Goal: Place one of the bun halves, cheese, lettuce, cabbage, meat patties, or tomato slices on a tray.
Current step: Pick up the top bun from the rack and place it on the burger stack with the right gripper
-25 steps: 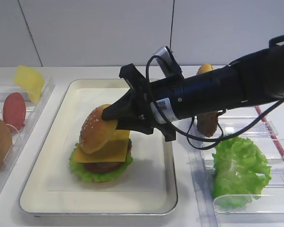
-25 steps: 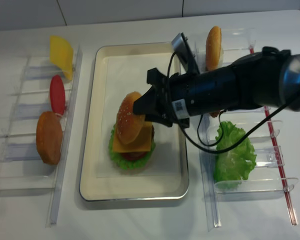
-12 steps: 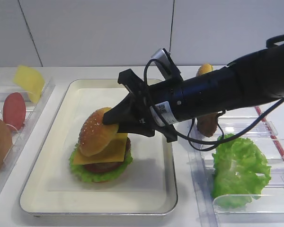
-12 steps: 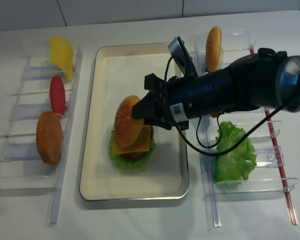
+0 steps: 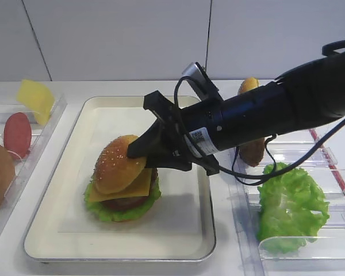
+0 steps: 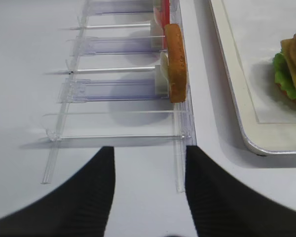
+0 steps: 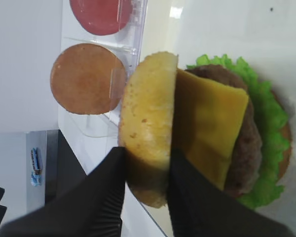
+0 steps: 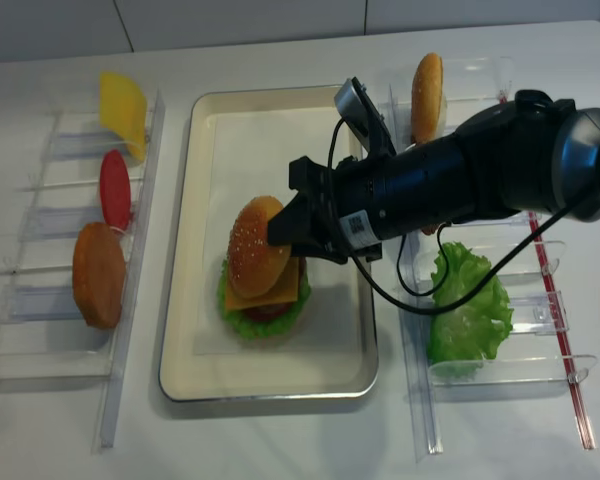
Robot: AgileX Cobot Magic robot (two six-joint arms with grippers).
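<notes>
Your right gripper (image 7: 147, 170) pinches the bun top (image 7: 148, 133), tilted on the cheese (image 7: 207, 123) of the stack on the tray (image 5: 75, 241). Your left gripper (image 6: 149, 182) stands open.

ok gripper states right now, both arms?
Left gripper: open, empty, over bare table beside the rack.
Right gripper: closed on the sesame bun top, which sits tilted against the cheese.
</notes>
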